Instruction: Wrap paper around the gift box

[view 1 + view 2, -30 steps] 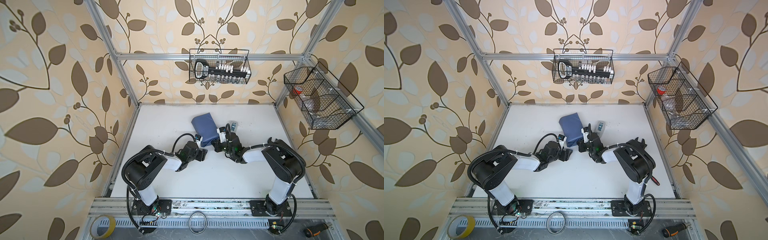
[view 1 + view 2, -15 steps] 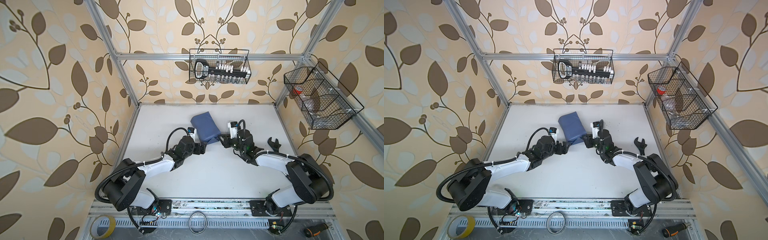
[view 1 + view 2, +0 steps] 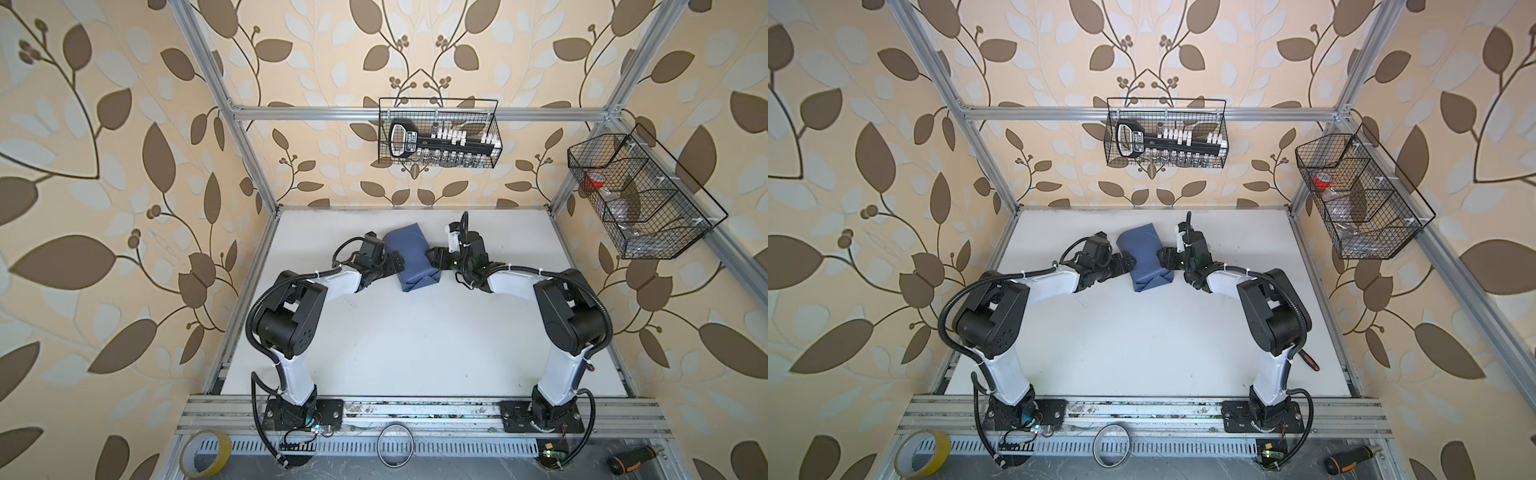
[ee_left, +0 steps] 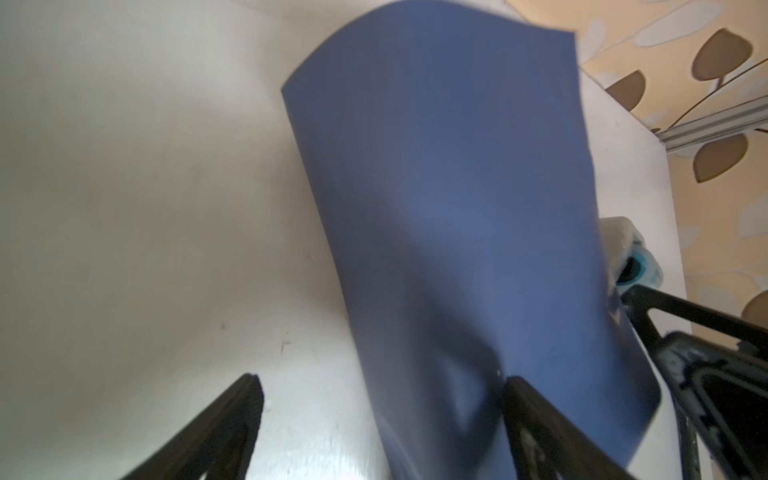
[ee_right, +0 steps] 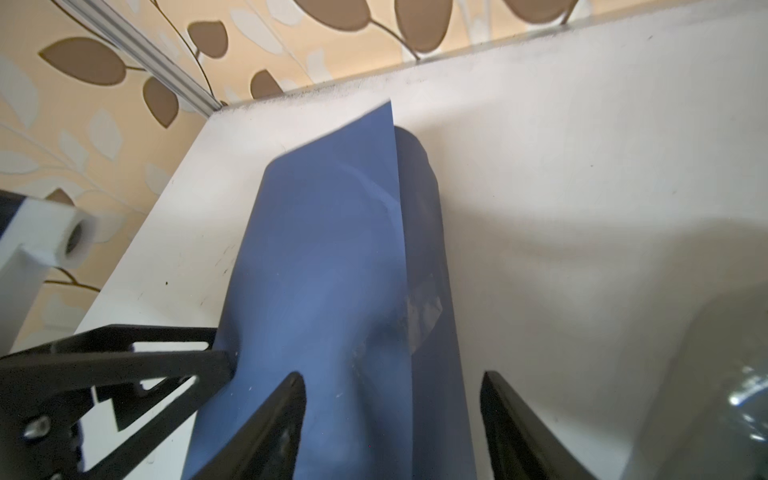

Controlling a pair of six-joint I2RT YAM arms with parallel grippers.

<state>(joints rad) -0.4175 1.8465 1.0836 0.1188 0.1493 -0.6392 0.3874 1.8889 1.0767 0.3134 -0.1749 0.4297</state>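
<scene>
The back basket (image 3: 496, 124) holds a black rack (image 3: 436, 141) (label too small to read); the side basket (image 3: 665, 232) holds a red roll (image 3: 596, 180). The paper (image 3: 411, 257), a matte slate-blue parcel with clear tape (image 5: 419, 307) on its seam, lies rear-centre on the white table (image 3: 415, 353), between the left gripper (image 4: 380, 379) and right gripper (image 5: 391, 375). Both are spread and grasp nothing.
</scene>
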